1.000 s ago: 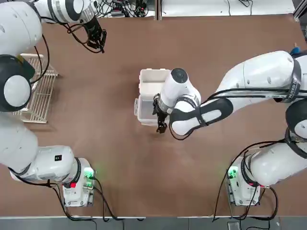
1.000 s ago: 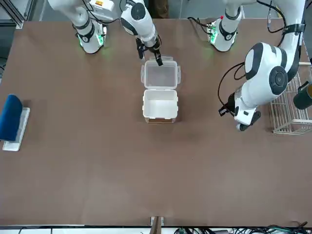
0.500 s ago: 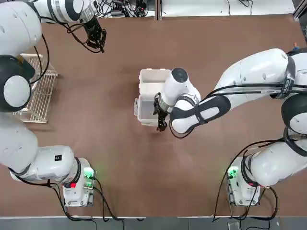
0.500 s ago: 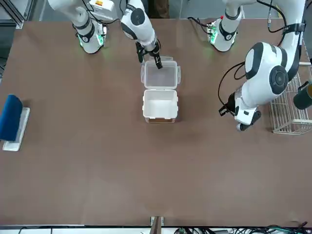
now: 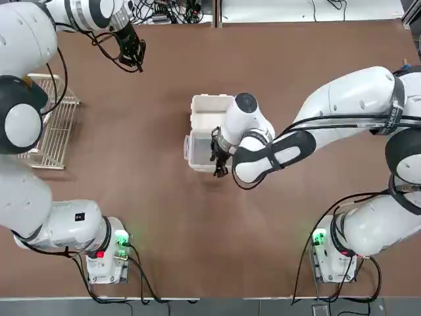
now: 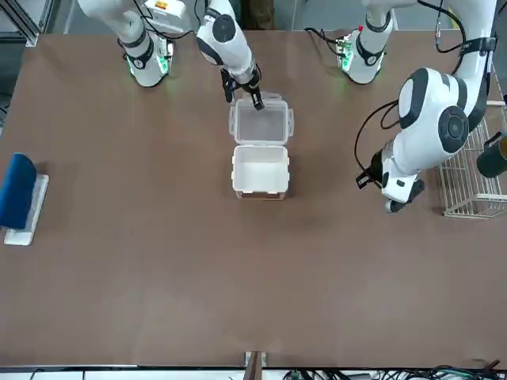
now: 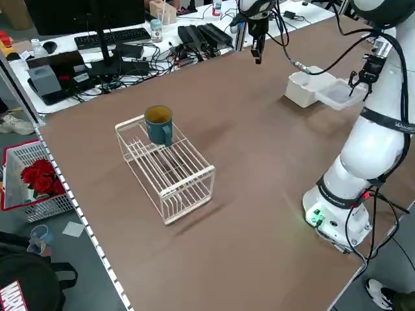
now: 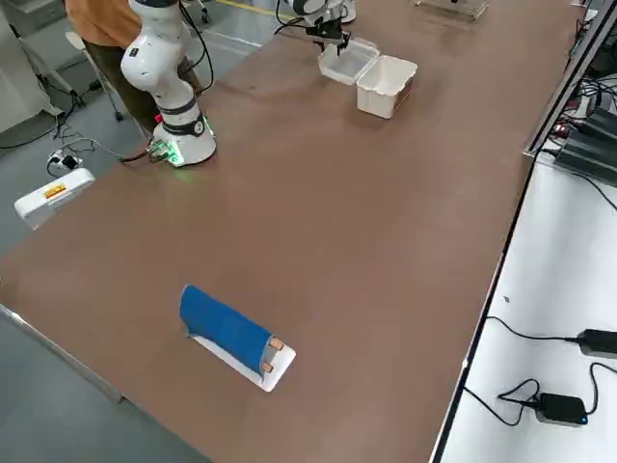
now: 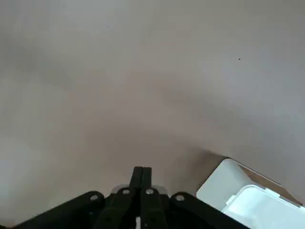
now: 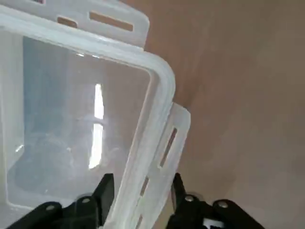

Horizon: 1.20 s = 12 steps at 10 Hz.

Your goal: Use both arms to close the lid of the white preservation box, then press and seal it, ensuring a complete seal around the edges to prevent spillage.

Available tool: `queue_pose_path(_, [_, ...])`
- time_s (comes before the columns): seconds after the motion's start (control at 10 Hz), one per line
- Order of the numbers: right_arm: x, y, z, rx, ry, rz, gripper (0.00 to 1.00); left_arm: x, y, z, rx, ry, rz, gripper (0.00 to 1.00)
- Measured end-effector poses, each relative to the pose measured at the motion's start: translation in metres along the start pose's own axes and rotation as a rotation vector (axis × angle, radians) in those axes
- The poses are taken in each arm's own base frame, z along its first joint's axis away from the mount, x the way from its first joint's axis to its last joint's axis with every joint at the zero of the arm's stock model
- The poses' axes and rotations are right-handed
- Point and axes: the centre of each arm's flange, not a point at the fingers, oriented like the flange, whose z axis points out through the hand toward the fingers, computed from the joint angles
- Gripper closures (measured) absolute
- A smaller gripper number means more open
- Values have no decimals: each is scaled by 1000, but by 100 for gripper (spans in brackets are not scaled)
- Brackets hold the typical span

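The white preservation box (image 5: 212, 112) stands open at mid-table, its translucent lid (image 5: 197, 150) folded flat on the side nearer the bases. My right gripper (image 5: 220, 168) is at the lid's near edge. In the right wrist view it (image 10: 141, 180) is open, one finger (image 10: 106, 187) inside the rim and one (image 10: 177, 186) outside, with the lid's rim and latch tab (image 10: 167, 143) between them. My left gripper (image 5: 136, 58) hangs shut over the far left of the table, well away from the box (image 9: 240, 193).
A white wire rack (image 5: 51, 125) holding a teal mug (image 7: 159, 123) sits at the table's left edge. A blue roll on a white base (image 6: 20, 196) lies at the far right. Cables and gear line the far edge.
My right gripper has edged a little toward the lid's near edge. The box, lid and left arm have not moved.
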Motion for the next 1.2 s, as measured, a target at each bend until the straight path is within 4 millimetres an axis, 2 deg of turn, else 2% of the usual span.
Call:
queue_pose_path(0.2, [1,-8,-4,12,-5,11,49,0,0,0,-1,1,0,99])
queue_pose_path(0.5, [1,-9,-5,11,-4,14,54,0,0,0,-1,1,0,99])
queue_pose_path(0.7, [0,-6,-3,-1,4,15,70,1,-1,-1,-1,1,-1,99])
queue_pose_path(0.8, [0,-5,-3,-3,6,16,74,1,-1,-1,-1,1,-2,99])
queue_pose_path(0.9, [-1,-3,-1,-12,12,19,89,1,-1,-1,-1,2,-3,99])
queue_pose_path(1.2, [-1,-3,-2,-12,13,40,91,2,-2,-1,-2,2,-5,99])
